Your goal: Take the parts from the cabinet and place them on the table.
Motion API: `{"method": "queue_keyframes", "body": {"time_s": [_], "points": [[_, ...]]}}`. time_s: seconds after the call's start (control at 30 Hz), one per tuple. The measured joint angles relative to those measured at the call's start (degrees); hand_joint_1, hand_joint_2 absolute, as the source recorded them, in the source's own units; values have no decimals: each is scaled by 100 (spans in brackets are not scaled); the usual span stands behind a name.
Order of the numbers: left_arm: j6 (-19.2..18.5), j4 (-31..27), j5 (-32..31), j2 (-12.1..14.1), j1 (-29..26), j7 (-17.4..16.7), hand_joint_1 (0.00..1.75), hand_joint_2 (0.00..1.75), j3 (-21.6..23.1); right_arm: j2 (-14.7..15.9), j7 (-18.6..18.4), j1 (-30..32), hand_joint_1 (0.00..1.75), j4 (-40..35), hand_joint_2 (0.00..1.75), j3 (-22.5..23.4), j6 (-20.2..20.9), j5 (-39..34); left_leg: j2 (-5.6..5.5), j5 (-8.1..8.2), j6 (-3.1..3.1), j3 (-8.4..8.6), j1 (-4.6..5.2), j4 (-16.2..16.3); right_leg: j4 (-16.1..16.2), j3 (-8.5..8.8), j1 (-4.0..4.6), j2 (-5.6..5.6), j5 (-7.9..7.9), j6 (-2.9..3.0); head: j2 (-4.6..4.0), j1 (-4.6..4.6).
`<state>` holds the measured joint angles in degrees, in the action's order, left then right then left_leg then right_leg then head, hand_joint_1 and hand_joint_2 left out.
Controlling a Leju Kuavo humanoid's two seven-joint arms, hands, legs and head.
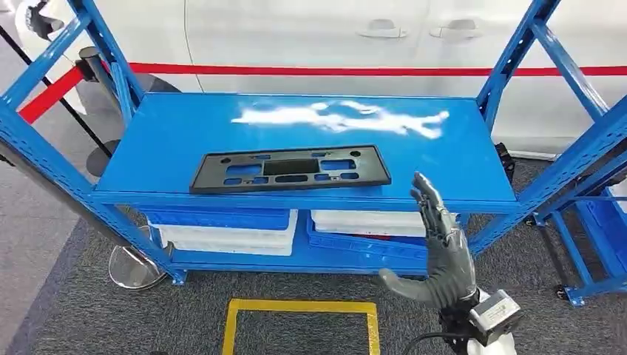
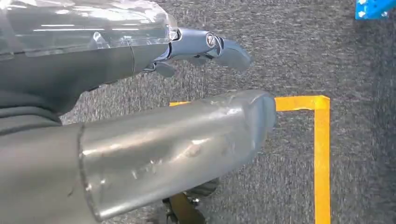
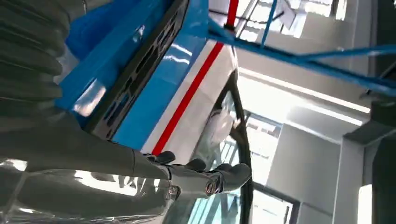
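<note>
Raised in front of the robot, the right hand (image 1: 442, 255) is the nearest thing, fingers straight and spread, thumb out to the side, holding nothing. It hovers just short of the front lip of the blue shelf (image 1: 170, 140), toward the shelf's right half.

On that shelf lies the black plate (image 1: 290, 168), a long flat part with cut-outs, resting flat and untouched. Its long axis runs side to side, parallel with the shelf's front edge, and its right end sits up and to the left of the raised hand, near but apart. From the right wrist view the same plate (image 3: 140, 79) shows edge-on along the shelf beyond the fingers (image 3: 219, 177).

The left hand (image 2: 210, 46) hangs low over grey carpet and a yellow floor marking (image 2: 322, 154); its fingers look loosely extended with nothing in them. So the right hand is clearly the nearer one, and I'd judge the next move calls for reaching forward and leftward onto the plate's right end.

Beneath the shelf sit white bins (image 1: 229, 237).
</note>
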<state>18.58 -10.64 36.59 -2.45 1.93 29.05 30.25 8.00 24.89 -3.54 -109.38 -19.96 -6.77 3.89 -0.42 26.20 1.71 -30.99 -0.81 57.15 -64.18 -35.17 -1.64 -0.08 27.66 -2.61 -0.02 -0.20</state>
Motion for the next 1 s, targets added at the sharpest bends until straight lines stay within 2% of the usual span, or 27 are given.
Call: {"method": "queue_keyframes", "body": {"time_s": [0.03, 0.07, 0.1, 0.17, 0.23, 0.27, 0.33, 0.37, 0.4, 0.43, 0.47, 0.53, 0.57, 0.67, 0.7, 0.73, 0.77, 0.8, 0.87, 0.9, 0.93, 1.0], "points": [[-11, 2, 2, -2, 5, 2, 0, 0, 22, 26, -76, -39, 0, -67, 175, -110, -9, 139, -5, 36, -44, -9, 1, 46, 535, 223, -17, 2, -155, 6, 2, 13], [-13, 15, 7, -2, 13, 7, 0, 0, 39, 35, -122, -74, 0, -83, 175, -183, -42, 276, -13, 57, -87, -49, 34, 90, 575, 252, 40, 22, -72, 56, 0, 22], [-13, 24, 11, -2, 22, 13, 0, 0, 63, 41, -175, -80, 0, -116, 175, -258, -114, 477, -20, 50, -119, -73, 34, 89, 556, 213, 36, 31, -87, 126, 2, 9], [-15, 39, 11, -7, 16, 13, 0, 0, 114, 55, -242, -107, 0, -135, 175, -378, -241, 881, -18, 39, -183, -65, 24, 66, 547, 195, 65, 37, -84, 194, 2, -2], [-17, 46, 0, -7, 22, 13, 0, 0, 138, 65, -327, -168, 0, -135, 175, -493, -391, 1312, -6, 128, -248, -82, -12, 156, 611, 231, 28, 14, -121, 296, 2, -4], [-20, 46, -4, -9, 29, 13, 0, 0, 149, 65, -360, -200, 0, -133, 175, -561, -469, 1513, 7, 309, -263, -194, -8, 408, 615, 232, 26, 11, -118, 330, 2, -39], [-22, 52, -7, -4, 44, 9, 0, 0, 183, 68, -437, -229, 0, -111, 175, -685, -597, 1869, 7, 764, -306, -639, -16, 1340, 611, 223, 41, -9, -116, 348, 2, -72], [-24, 57, -7, -4, 41, 2, 0, 0, 197, 68, -478, -237, 0, -89, 175, -736, -671, 2059, 7, 903, -315, -846, -15, 1760, 605, 218, 50, -14, -113, 353, 2, -68], [-28, 61, -13, -7, 38, -4, 0, 0, 230, 68, -520, -249, 0, -59, 175, -806, -744, 2267, 7, 913, -313, -962, -16, 1980, 599, 217, 53, -15, -112, 354, 2, -74], [-28, 63, -17, -7, 37, -4, 0, 0, 260, 68, -555, -265, 0, -32, 175, -854, -803, 2418, 7, 770, -306, -926, -16, 1883, 591, 223, 55, -14, -106, 359, 2, -68], [-28, 68, -17, -4, 35, -7, 0, 0, 267, 68, -590, -275, 0, -8, 175, -898, -857, 2595, 7, 569, -296, -803, -16, 1590, 580, 223, 54, -11, -98, 356, 2, -70], [-28, 79, -22, 9, 42, -7, 0, 0, 269, 68, -638, -293, 0, 38, 175, -961, -940, 2806, 10, 28, -259, -327, -16, 570, 557, 242, 49, -4, -71, 317, 2, -79], [-28, 81, -24, 9, 49, -7, 0, 0, 277, 68, -668, -315, 0, 68, 175, -994, -990, 2923, 8, 46, -232, -197, -7, 261, 544, 241, 68, -3, -56, 291, 2, -79], [-35, 90, -55, 9, 65, -20, 0, 0, 359, 63, -841, -442, 0, 259, 175, -1184, -1224, 3603, -6, 52, -150, -203, 30, 208, 560, 209, 89, 7, -87, 189, 2, -81], [-39, 90, -59, 9, 64, -24, 0, 0, 391, 52, -917, -462, 0, 350, 175, -1249, -1320, 3889, -8, 29, -101, -196, 20, 180, 573, 222, 90, 6, -93, 147, 2, -74], [-44, 90, -68, 7, 61, -35, 0, 0, 411, 48, -983, -475, 0, 424, 175, -1298, -1405, 4134, -2, -9, -41, -173, -13, 133, 547, 215, 72, 6, -49, 119, 2, -79], [-44, 90, -85, 7, 66, -42, 0, 0, 422, 44, -1034, -505, 0, 506, 175, -1342, -1493, 4332, -2, -16, -13, -176, -4, 125, 388, 156, 73, 7, 80, 109, 2, -50], [-46, 90, -105, 7, 75, -48, 0, 0, 435, 39, -1084, -551, 0, 591, 175, -1388, -1565, 4505, 4, -20, 26, -190, 1, 125, -5, -37, 74, 9, 326, 95, 2, -31], [-48, 92, -122, 15, 79, -59, 0, 0, 487, 24, -1193, -577, 0, 801, 175, -1495, -1705, 4885, 6, -22, 39, -208, 28, 127, -933, -486, 73, 7, 720, 72, 2, -22], [-48, 94, -127, 20, 78, -70, 0, 0, 520, 6, -1241, -580, 0, 907, 175, -1560, -1772, 5069, 4, -21, 43, -209, 44, 129, -1210, -625, 75, 7, 763, 73, 2, -18], [-52, 96, -127, 22, 75, -74, 0, 0, 542, 2, -1276, -587, 0, 978, 175, -1597, -1812, 5189, -2, -20, 45, -201, 59, 129, -1180, -619, 77, 7, 659, 88, 2, -22], [-63, 98, -138, 22, 79, -83, 0, 0, 568, -40, -1373, -631, 0, 1172, 175, -1689, -1937, 5515, -14, -14, 51, -178, 88, 130, -484, -284, 97, 8, 209, 155, 2, -15]]}}
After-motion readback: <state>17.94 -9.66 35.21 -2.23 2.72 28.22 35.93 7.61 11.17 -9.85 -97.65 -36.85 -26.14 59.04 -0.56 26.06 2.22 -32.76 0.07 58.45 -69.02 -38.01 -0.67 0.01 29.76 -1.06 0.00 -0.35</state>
